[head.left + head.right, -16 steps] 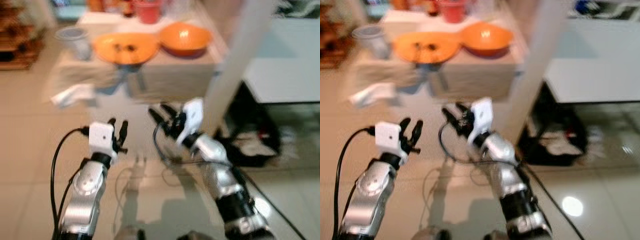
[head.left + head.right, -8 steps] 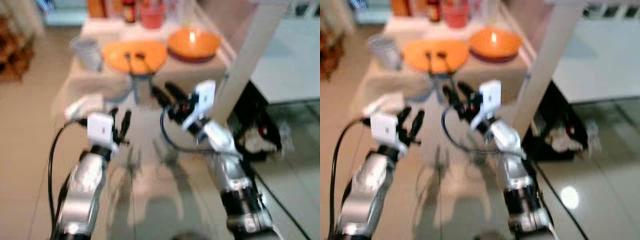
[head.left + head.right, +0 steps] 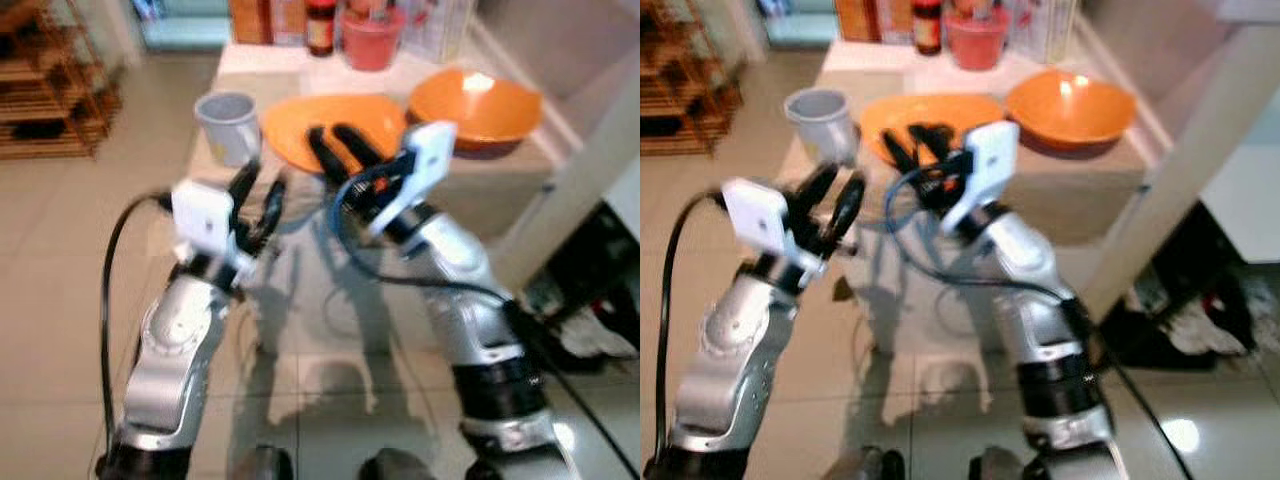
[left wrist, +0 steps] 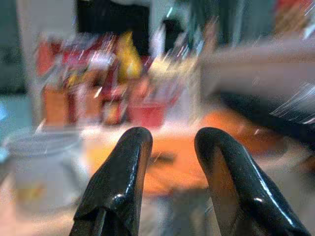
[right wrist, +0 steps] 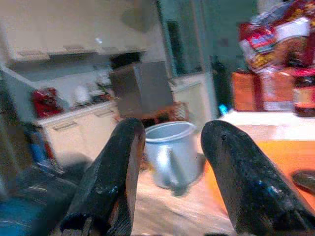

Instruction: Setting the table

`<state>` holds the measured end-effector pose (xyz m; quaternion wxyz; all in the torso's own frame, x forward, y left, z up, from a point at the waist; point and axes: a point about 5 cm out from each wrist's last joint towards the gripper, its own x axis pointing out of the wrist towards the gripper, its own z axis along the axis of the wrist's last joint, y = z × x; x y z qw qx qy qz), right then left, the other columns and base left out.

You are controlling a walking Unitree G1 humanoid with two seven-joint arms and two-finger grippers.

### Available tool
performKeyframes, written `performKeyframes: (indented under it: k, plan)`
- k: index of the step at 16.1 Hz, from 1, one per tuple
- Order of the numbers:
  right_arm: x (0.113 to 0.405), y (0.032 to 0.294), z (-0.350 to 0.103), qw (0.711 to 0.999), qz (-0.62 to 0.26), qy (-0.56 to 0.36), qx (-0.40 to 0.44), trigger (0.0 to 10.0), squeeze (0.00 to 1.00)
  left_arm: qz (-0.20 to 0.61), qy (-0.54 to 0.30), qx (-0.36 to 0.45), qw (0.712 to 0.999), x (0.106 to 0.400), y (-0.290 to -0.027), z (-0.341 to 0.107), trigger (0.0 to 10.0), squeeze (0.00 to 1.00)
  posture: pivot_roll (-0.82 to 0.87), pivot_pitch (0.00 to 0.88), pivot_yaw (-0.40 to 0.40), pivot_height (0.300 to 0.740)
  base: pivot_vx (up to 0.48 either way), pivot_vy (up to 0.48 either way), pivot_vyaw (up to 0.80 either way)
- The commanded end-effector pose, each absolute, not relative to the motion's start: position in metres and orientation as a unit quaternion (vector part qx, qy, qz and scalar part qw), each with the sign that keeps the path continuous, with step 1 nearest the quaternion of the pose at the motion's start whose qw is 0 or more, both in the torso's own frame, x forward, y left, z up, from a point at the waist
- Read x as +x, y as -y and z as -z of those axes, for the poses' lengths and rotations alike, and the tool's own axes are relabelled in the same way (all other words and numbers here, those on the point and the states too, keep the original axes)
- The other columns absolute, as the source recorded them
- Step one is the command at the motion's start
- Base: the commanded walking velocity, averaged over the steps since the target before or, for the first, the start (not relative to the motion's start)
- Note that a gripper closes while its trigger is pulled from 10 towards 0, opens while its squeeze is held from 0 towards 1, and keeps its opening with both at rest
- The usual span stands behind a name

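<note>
The camera is sitting closer to the low table (image 3: 480, 185) than a second ago, so the orange plate (image 3: 300, 125), orange bowl (image 3: 475, 100) and grey cup (image 3: 228, 125) on it are showing larger and lower. The right gripper (image 3: 340, 150), fingers apart and empty, is now reaching over the plate's near edge. The left gripper (image 3: 258, 195), also parted and empty, is hanging just before the table, below the cup.

mug (image 3: 228, 124) left of plate (image 3: 335, 129), bowl (image 3: 476, 103) right
</note>
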<state>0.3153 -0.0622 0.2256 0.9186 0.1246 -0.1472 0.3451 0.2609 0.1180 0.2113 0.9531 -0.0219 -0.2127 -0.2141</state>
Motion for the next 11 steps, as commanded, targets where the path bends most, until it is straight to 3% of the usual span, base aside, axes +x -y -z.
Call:
performKeyframes:
  k: [1, 3, 4, 8, 11]
  plan:
    - [0.321, 0.066, -0.240, 0.933, -0.310, 0.154, 0.098, 10.0, 0.00, 0.272, 0.238, -0.044, 0.931, 0.250, -0.111, -0.233, 10.0, 0.00, -0.08, 0.082, -0.005, 0.740, 0.000, 0.000, 0.00]
    - [0.328, 0.068, -0.244, 0.943, -0.290, 0.138, 0.092, 10.0, 0.00, 0.316, 0.259, -0.043, 0.912, 0.239, -0.108, -0.250, 10.0, 0.00, -0.08, 0.078, -0.007, 0.740, 0.000, 0.000, 0.00]
    - [0.334, 0.070, -0.244, 0.955, -0.265, 0.110, 0.079, 10.0, 1.00, 0.321, 0.267, -0.033, 0.908, 0.237, -0.110, -0.258, 10.0, 0.00, -0.07, 0.077, -0.008, 0.740, 0.000, 0.000, 0.00]
    - [0.363, 0.069, -0.237, 0.980, -0.185, 0.048, 0.045, 10.0, 1.00, 0.290, 0.238, 0.000, 0.927, 0.246, -0.117, -0.249, 10.0, 0.00, -0.07, 0.074, -0.001, 0.740, 0.000, 0.000, 0.00]
    - [0.391, 0.088, -0.243, 0.997, -0.068, 0.023, 0.007, 10.0, 1.00, 0.261, 0.191, 0.012, 0.946, 0.251, -0.118, -0.230, 10.0, 0.00, -0.06, 0.079, -0.009, 0.740, 0.000, 0.000, 0.00]
